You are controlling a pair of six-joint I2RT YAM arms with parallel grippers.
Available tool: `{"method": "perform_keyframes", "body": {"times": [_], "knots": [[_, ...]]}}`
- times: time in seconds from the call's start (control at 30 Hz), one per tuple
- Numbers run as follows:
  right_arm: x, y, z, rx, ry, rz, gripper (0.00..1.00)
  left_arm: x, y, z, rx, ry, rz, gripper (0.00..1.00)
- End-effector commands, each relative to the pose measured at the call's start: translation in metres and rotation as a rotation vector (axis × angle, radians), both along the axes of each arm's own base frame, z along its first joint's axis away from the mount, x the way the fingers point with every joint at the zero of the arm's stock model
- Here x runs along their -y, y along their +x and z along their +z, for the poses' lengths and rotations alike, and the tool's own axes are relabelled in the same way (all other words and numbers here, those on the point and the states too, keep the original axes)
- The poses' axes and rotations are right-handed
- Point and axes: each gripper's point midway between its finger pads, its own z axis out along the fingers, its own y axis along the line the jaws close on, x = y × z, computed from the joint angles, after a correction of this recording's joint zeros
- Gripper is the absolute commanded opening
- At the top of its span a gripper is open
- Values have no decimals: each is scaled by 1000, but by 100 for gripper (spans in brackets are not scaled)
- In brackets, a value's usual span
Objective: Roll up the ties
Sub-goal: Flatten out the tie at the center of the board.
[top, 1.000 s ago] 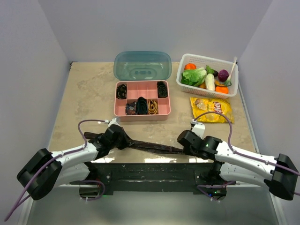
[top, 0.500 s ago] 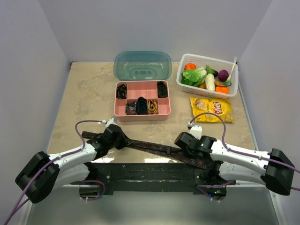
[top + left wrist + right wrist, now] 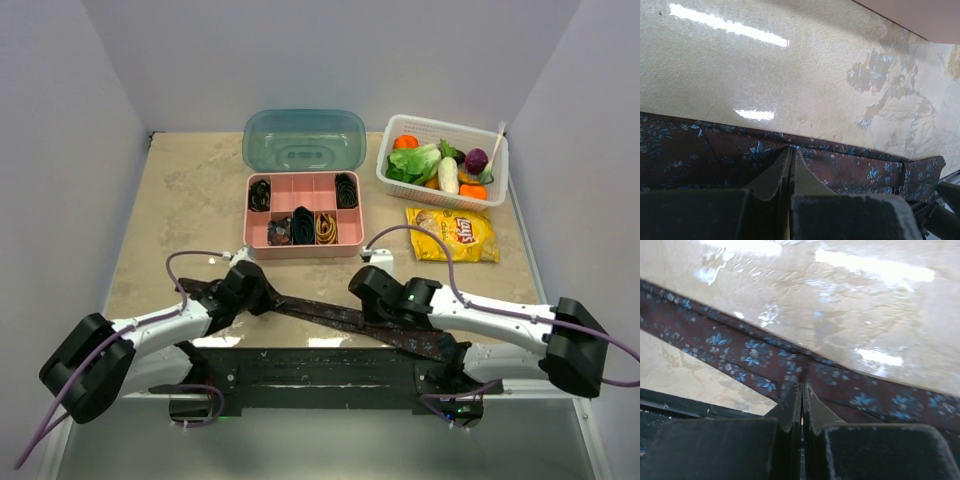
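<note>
With left claw fully closed, pinching a pucker of the dark maroon tie toward its left end. With right claw equally tight, nipping the same tie further along. Lying stretched diagonally on the near tabletop, in front of the pink box holding coiled ties.

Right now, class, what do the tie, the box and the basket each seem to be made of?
The tie: soft woven fabric, perhaps silk or polyester; it creases and carries a fine blue floral pattern. The box: pink plastic, smooth, matte, with moulded dividers. The basket: white plastic, going by its slotted moulded walls.
</note>
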Motion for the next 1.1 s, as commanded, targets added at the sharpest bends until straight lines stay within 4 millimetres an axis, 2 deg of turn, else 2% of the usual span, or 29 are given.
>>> {"method": "perform_keyframes", "body": {"times": [0.0, 0.1, 0.2, 0.37, 0.47, 0.53, 0.57, 0.6, 0.63, 0.7, 0.87, 0.93, 1.07], "knots": [[-34, -4, -10, -31, 19, 133, 0, 7, 16, 13, 48, -3, -11, 0], [-38, -11, -18, -70, 27, 146, 0, 10, 18, 15, 49, -7, -13, 0], [-30, -15, -27, -95, 3, 116, 0, 13, 20, 14, 44, -10, -18, 0], [0, -22, -55, -166, -158, 12, 0, 21, 23, 14, 38, -32, -36, 0], [10, -16, -59, -168, -197, -40, 0, 24, 25, 17, 47, -35, -43, 0], [18, -12, -65, -201, -181, -74, 0, 24, 26, 18, 49, -35, -40, 0], [16, -8, -65, -204, -147, -85, 0, 24, 25, 18, 49, -37, -43, 0], [25, 1, -68, -218, -134, -119, 0, 24, 24, 17, 47, -40, -48, 0], [29, 0, -72, -249, -115, -125, 0, 25, 24, 17, 49, -43, -49, 0], [39, 14, -71, -235, -113, -154, 0, 25, 23, 17, 51, -50, -51, 0], [38, 48, -52, -140, -173, -142, 0, 32, 21, 14, 49, -76, -78, 0], [33, 57, -49, -131, -185, -126, 0, 36, 23, 12, 48, -79, -90, 0], [12, 59, -38, -125, -115, -16, 0, 42, 30, 12, 53, -61, -112, 0]]}}
